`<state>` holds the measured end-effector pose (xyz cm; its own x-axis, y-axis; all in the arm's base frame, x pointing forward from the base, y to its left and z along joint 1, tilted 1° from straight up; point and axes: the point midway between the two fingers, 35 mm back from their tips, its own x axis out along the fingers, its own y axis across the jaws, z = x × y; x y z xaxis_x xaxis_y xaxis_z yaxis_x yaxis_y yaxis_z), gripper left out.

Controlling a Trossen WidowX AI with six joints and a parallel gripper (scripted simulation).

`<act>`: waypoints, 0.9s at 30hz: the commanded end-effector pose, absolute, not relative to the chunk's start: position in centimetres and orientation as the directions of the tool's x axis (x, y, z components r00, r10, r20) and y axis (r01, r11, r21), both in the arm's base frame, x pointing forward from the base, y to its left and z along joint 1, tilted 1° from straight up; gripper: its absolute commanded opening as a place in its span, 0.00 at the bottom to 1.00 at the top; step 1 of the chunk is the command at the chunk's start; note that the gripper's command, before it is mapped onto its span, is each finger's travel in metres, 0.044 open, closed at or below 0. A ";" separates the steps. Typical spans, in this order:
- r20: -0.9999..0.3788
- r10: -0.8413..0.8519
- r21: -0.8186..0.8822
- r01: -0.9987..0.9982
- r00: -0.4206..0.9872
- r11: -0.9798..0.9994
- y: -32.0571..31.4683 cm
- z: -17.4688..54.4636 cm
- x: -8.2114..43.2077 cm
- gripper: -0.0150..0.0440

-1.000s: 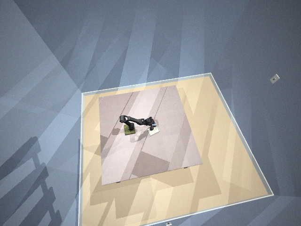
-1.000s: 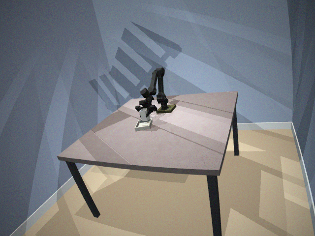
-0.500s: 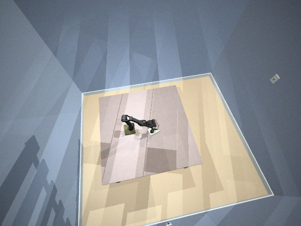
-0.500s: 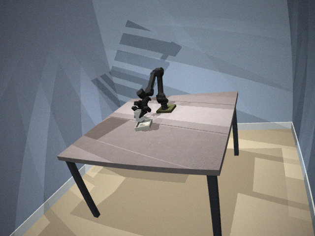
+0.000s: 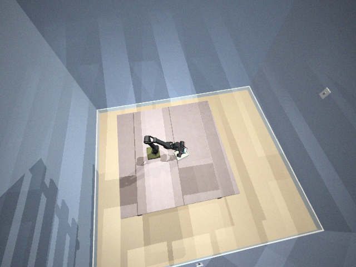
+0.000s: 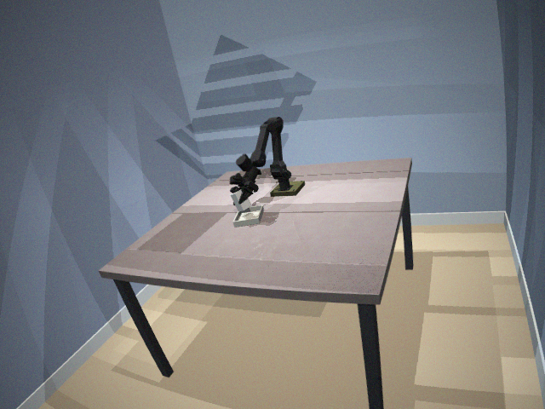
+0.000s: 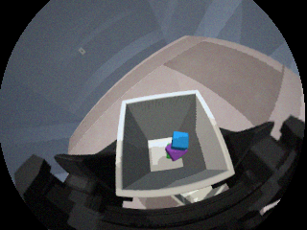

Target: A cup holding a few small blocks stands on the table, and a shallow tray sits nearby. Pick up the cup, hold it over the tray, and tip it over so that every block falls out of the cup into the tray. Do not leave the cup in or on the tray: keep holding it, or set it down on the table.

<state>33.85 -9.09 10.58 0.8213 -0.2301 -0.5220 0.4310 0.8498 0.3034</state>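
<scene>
Exterior view: tray (image 5: 184,157) (image 6: 248,222) on table (image 5: 198,132) (image 6: 307,238) (image 7: 144,86), near arm's base plate (image 5: 149,157) (image 6: 301,187).

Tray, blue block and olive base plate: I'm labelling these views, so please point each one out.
Tray (image 6: 248,221): exterior view, front wall.
Blue block (image 7: 180,140): wrist view, middle.
Olive base plate (image 5: 149,157) (image 6: 300,187): top and exterior views, free corners.

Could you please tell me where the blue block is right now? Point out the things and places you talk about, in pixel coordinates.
In the wrist view, the blue block (image 7: 180,140) is inside the cup (image 7: 119,165) (image 6: 238,199), right of the middle of its floor, directly against the purple block (image 7: 176,152).
</scene>
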 end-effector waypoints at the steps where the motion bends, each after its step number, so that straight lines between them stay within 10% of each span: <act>1: -0.512 -0.236 0.376 0.463 0.826 0.803 -9.2 10.9 34.1 0.25; 27: -0.512 -0.236 0.732 0.564 0.826 0.382 -9.2 10.6 34.3 0.25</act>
<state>34.07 -9.10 10.35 0.8215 -0.2301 -0.5218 0.5658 0.4426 0.6957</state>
